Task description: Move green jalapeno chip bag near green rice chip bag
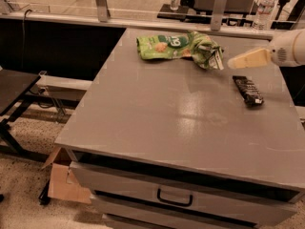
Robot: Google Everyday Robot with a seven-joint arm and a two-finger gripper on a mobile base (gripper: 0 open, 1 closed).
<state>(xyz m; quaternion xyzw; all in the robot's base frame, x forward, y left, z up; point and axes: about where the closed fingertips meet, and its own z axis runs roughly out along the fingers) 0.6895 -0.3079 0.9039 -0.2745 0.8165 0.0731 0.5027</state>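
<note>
Rice bag point(162, 47) at the bench point(162, 128) back, jalapeno bag point(205, 49) touching its right. Claw point(231, 64) just right of that, bar point(248, 90) in front.

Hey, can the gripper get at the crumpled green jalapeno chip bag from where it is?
Probably yes. The gripper hangs just right of the green jalapeno chip bag with nothing between them; the dark snack bar lies nearer the camera, off that path.

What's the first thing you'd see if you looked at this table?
Two green bags at the far edge of the grey table jump out: the flat, bright green rice chip bag and, right beside it, the crumpled green jalapeno chip bag. Just to their right hovers the robot's tan claw, and a dark snack bar lies on the table a little nearer us.
</note>
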